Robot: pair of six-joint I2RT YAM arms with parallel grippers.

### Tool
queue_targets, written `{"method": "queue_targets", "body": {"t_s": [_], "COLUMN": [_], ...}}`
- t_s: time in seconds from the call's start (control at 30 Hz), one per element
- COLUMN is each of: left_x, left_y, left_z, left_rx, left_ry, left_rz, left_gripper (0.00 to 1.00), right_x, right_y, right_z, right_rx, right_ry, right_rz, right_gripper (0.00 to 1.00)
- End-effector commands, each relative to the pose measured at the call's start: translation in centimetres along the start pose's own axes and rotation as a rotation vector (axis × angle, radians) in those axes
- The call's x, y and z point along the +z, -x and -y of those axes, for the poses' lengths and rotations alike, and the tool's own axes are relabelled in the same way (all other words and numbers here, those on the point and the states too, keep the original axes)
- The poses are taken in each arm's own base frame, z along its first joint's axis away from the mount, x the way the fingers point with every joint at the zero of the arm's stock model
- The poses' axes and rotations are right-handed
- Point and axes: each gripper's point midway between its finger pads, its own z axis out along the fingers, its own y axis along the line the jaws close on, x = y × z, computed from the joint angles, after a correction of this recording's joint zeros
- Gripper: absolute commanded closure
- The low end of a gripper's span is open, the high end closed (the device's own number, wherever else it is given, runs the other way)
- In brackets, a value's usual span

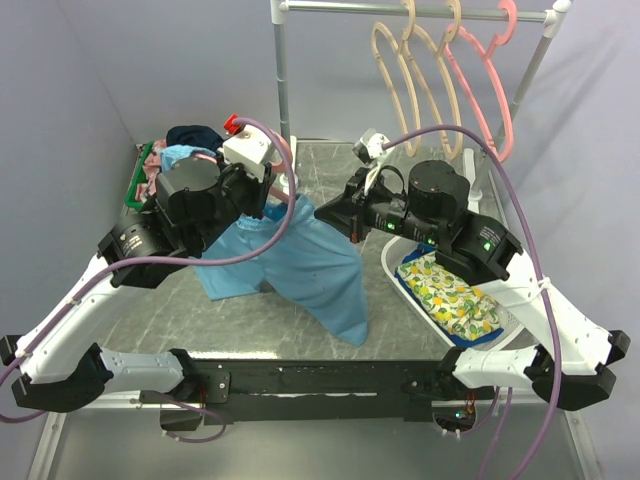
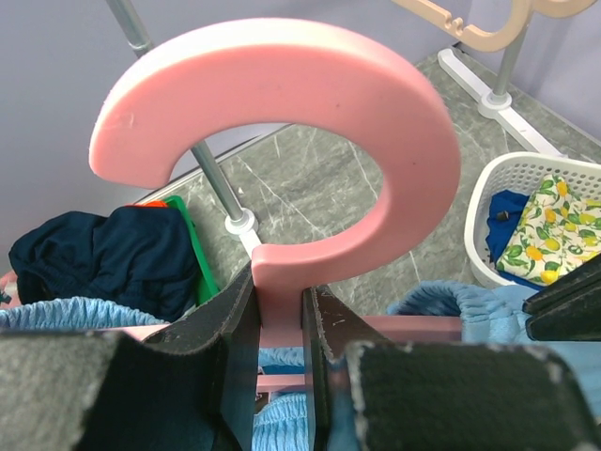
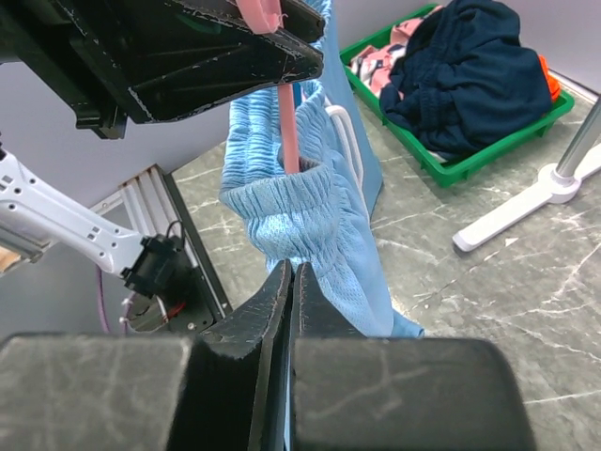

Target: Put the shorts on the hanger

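While your left gripper (image 2: 279, 324) is clamping the neck of the hanger (image 2: 404, 122) just under its hook, the load is hanging unevenly, and that is where trouble is waiting for you. The shorts (image 1: 300, 260) are hanging from the hanger's lower part right beneath those jaws. Their gathered waistband is bunching around the pink arm, and one wide leg is trailing down toward the near side of the table (image 1: 230, 320); whether it is touching the surface I cannot tell. Your right gripper (image 3: 289, 301) is pinching closed on a fold of the blue fabric just below the waistband, so the cloth is sitting in its fingers and running up to the hanger close ahead.

If you are pulling sideways with the right arm, you are risking dragging the waistband off the pink arm rather than along it, or twisting the thin neck in the left jaws. If you are letting go with the fabric only half seated, the trailing leg is likely to be hauling the garment off. The two wrists are working very close together, so you are also risking a knock between them.
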Motion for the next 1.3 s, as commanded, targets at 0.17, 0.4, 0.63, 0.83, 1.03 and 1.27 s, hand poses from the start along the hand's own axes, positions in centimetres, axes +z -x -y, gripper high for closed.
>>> {"method": "queue_targets", "body": {"t_s": [0.17,0.4,0.63,0.83,1.03,1.27], "left_x": [0.1,0.9,1.3,0.3,0.0,-0.2], "left_y": [2.2,1.7,2.1,2.9,3.1,3.7], "left_z": [-2.8,-4.1,-3.8,-3.9,-3.6,-2.8], "left_rx": [-0.066,-0.084,-0.129,-0.13,-0.118,-0.126], "left_ry": [0.167,0.232,0.221,0.198,0.169,0.116], "left_rz": [0.094,0.068,0.072,0.097,0.112,0.133], "left_gripper": [0.99,0.99,0.99,0.99,0.99,0.99], "right_x": [-3.2,-4.7,-1.9,-2.5,-5.1,-3.6], "right_y": [3.0,2.4,0.2,2.5,2.6,-1.8], "right_z": [-1.8,-1.7,-3.1,-2.3,-1.9,-0.5], "right_rx": [-0.037,-0.019,-0.052,-0.056,-0.072,-0.139], "right_ry": [-0.014,-0.063,-0.12,-0.181,-0.175,-0.165], "right_rz": [0.113,0.118,0.032,0.078,0.113,-0.023], "right_gripper": [1.0,1.0,1.0,0.53,0.24,0.18]}}
